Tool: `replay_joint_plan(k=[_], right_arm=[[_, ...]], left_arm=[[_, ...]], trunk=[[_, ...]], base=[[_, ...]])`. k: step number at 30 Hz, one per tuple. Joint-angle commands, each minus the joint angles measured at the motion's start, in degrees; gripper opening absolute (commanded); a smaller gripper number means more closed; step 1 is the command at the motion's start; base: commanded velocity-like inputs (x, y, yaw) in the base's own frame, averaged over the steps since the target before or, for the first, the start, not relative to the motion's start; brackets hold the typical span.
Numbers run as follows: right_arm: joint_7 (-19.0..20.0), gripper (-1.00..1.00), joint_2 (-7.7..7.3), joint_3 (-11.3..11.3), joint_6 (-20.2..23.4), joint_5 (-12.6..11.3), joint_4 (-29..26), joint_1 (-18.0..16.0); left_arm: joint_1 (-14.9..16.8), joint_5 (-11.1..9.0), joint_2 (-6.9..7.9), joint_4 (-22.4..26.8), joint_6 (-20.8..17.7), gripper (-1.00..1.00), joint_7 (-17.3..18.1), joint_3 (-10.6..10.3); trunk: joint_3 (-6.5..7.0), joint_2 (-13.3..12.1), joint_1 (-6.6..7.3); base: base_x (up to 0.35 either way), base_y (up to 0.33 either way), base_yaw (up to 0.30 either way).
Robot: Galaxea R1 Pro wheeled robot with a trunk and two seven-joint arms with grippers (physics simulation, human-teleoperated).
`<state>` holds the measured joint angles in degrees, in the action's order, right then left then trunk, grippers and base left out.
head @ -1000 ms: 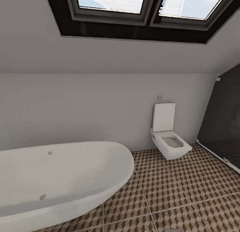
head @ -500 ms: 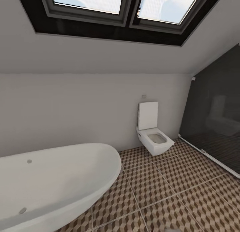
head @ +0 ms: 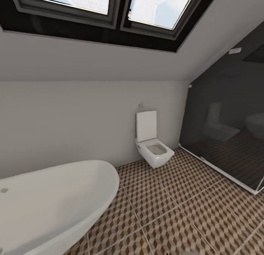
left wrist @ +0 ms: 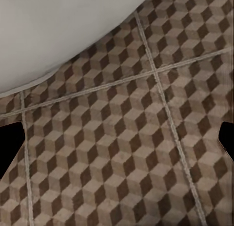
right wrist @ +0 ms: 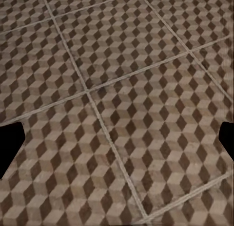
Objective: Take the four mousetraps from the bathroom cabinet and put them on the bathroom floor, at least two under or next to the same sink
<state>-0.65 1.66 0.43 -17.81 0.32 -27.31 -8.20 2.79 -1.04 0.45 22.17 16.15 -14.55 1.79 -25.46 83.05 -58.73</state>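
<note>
Judging from the task alone, the mousetraps should be light, stiff and snappy, best pinched by the wooden edges; none is visible. Left to right sit the bathtub point(head: 55, 203), toilet point(head: 152, 145) and dark shower glass point(head: 227, 130) on the bathroom floor point(head: 176, 214). Compared with earlier, the camera has swung rightward. Both jaws look spread wide, empty.

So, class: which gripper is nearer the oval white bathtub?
Left. The left gripper hangs by the oval white bathtub; the right gripper has patterned tile floor beneath it.
</note>
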Motion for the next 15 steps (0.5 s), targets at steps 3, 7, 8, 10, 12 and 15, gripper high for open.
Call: replay_joint_plan(k=[3, 7, 8, 10, 12, 15], right_arm=[[-0.08, 1.0, 0.01, 0.04, -0.19, 0.03, 0.06, -0.06], [-0.09, 1.0, 0.01, 0.02, -0.2, 0.03, 0.06, -0.06], [-0.08, 1.0, 0.01, 0.02, -0.2, 0.03, 0.06, -0.06], [-0.08, 1.0, 0.01, 0.02, -0.2, 0.03, 0.06, -0.06], [-0.08, 1.0, 0.01, 0.03, -0.2, 0.03, 0.06, -0.06], [-0.1, 1.0, 0.01, 0.05, -0.2, 0.03, 0.06, -0.06]], left_arm=[[0.02, -0.11, -0.01, -0.02, 0.2, 1.0, -0.04, 0.05], [0.02, -0.11, -0.01, -0.02, 0.2, 1.0, -0.04, 0.05], [0.02, -0.11, -0.01, -0.02, 0.2, 1.0, -0.04, 0.05], [0.02, -0.11, -0.01, -0.01, 0.2, 1.0, -0.04, 0.05], [0.02, -0.11, -0.01, -0.01, 0.2, 1.0, -0.04, 0.05], [0.02, -0.11, -0.01, -0.02, 0.2, 1.0, -0.04, 0.05]], trunk=[[-0.06, 0.03, 0.0], [-0.06, 0.03, 0.0], [-0.06, 0.03, 0.0], [-0.06, 0.03, 0.0], [-0.06, 0.03, 0.0], [-0.06, 0.03, 0.0]], base=[[0.0, 0.0, -0.292], [0.0, 0.0, -0.292], [0.0, 0.0, -0.292], [0.0, 0.0, -0.292], [0.0, 0.0, -0.292], [0.0, 0.0, -0.292]])
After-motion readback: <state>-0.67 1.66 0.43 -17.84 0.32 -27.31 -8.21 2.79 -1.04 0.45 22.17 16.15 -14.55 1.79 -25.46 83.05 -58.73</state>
